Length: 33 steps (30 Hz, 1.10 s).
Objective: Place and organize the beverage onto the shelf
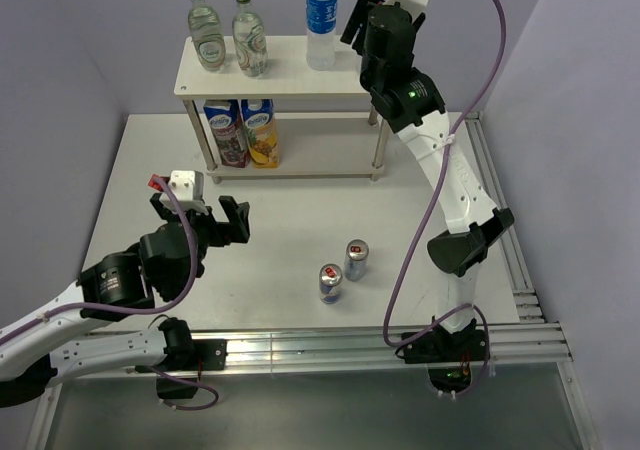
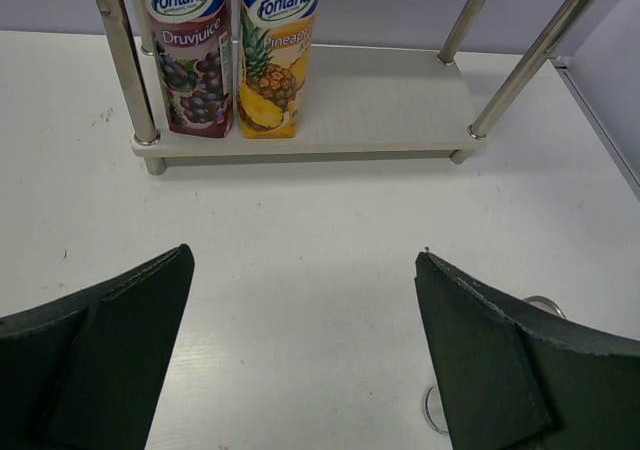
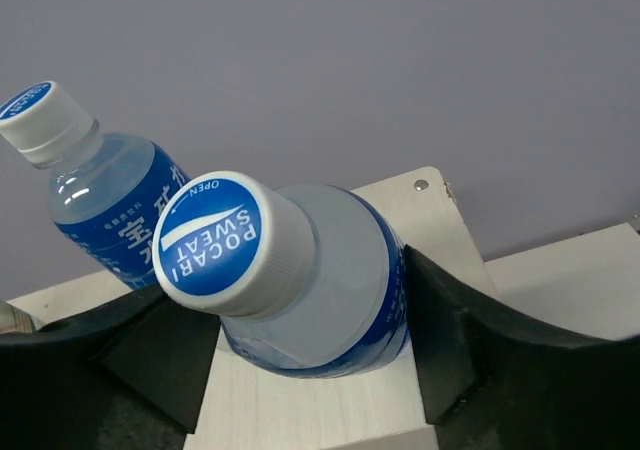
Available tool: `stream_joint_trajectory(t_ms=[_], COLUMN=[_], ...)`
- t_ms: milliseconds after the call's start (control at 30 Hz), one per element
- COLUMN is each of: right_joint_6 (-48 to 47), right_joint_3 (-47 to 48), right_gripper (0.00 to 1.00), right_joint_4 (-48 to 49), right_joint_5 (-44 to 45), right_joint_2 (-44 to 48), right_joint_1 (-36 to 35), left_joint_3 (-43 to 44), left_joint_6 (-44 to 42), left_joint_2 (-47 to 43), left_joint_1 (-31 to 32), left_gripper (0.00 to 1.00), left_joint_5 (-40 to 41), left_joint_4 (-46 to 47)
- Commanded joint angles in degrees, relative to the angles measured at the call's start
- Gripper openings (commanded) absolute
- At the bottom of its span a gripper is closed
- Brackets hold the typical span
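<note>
Near the arm bases, the left gripper (image 2: 302, 260) hangs wide open over the white table (image 1: 290, 210), well short of the shelf. Two cans (image 1: 330, 283) stand upright to its right. At the back stands the shelf (image 1: 300, 80), with two juice cartons (image 1: 228, 130) on the left of its lower board and two glass bottles (image 1: 207, 35) on the left of its top board. At the top board's right end, the right gripper (image 3: 300, 335) brackets a blue-capped bottle (image 3: 215, 240) standing on the board, one finger close on each side. Whether they press it cannot be told. A second bottle (image 3: 110, 200) stands just beside it.
</note>
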<state>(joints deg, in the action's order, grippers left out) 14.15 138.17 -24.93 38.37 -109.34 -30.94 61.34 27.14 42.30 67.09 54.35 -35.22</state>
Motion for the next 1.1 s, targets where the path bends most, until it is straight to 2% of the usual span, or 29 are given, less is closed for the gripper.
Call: stream_joint_trajectory(t_ms=[0, 100, 233, 633, 1000, 1067], right_joint_6=[0.97, 0.53, 0.17, 1.32, 0.09, -0.53], right_joint_3=[0.35, 0.00, -0.27, -1.58, -0.01, 0.17], right_gripper=[0.77, 0.89, 0.94, 0.94, 0.88, 0.81], right_joint_4=[8.32, 8.67, 9.02, 10.42, 15.70, 17.36], right_joint_5=[0.74, 1.27, 1.62, 2.15, 0.66, 0.92], right_joint_2=[1.15, 1.15, 1.06, -0.70, -5.00, -5.36], right_joint_1=[0.35, 0.44, 0.70, 2.55, 4.13, 4.13], left_joint_3=[0.09, 0.09, -0.08, 0.01, -0.08, -0.17], left_joint_6=[0.02, -0.07, -0.24, 0.02, 0.46, 0.46], left_joint_2=[-0.03, -0.38, -0.64, -0.20, -0.38, -0.64], left_joint_1=[0.23, 0.23, 0.15, 0.23, 0.23, 0.23], left_gripper=[0.99, 0.99, 0.99, 0.99, 0.99, 0.99], left_joint_5=[1.02, 0.94, 0.94, 1.11, 1.99, 1.99], left_joint_4=[0.15, 0.33, 0.59, 0.24, -0.20, -0.20])
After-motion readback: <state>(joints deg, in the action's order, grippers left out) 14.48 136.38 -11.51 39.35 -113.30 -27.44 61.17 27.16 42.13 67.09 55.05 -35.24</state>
